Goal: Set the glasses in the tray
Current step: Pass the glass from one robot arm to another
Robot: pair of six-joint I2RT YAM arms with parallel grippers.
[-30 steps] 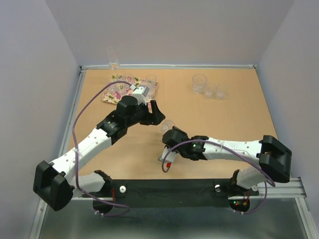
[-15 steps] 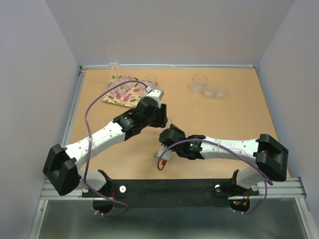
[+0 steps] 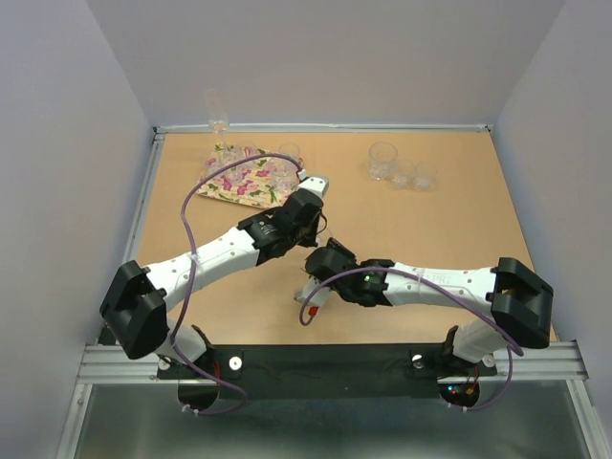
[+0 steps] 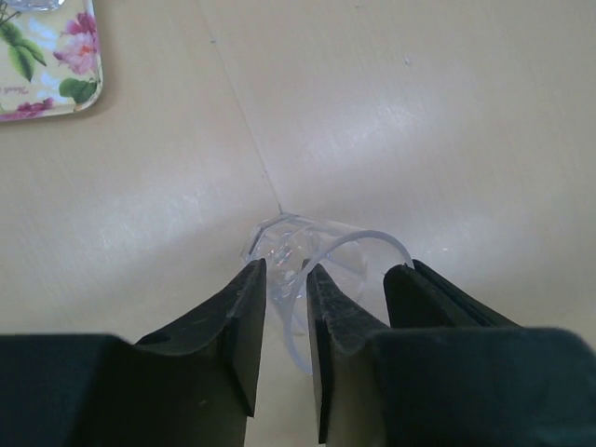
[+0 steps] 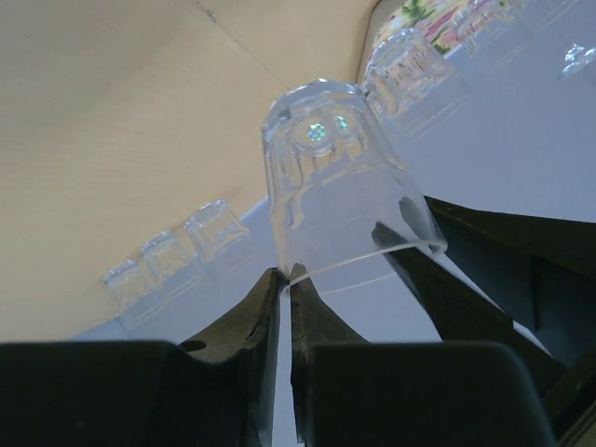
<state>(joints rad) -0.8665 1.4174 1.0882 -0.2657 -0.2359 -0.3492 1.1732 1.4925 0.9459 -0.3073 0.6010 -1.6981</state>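
Glass (image 5: 326,177): one, held over mid-table, well apart from tray (image 4: 56,74). Right gripper (image 5: 284,279) clamped on its rim wall; left gripper (image 4: 287,279) astride another part of the rim, jaws partly apart, grip not confirmable. Handling note: left should seat firmly before right lets go, otherwise it likely drops.

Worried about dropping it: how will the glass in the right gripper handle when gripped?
Likely slippery: the glass is smooth and clear, and the right gripper pinches only its rim. Probably fragile, since the wall looks thin. Being round, it might roll if laid sideways.
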